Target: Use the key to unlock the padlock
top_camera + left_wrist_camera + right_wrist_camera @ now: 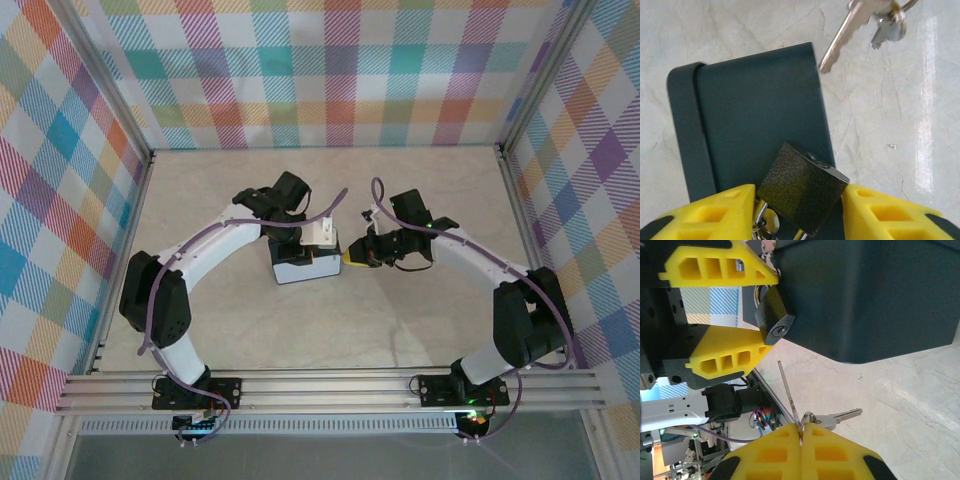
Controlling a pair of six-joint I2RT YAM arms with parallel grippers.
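Two yellow-fingered grippers meet at a dark box [760, 120] on your marble-patterned table [890, 125]. Your left gripper [799, 190] has its fingers pressed against either side of the padlock [802, 197], a small dark-bodied lock at the box's edge, its keyhole end facing your right gripper [801, 432]. That gripper is pinched tight on the key [787, 390], whose thin blade points toward the padlock, its tip near but not touching; a second key [842, 416] hangs off the same ring [809, 418]
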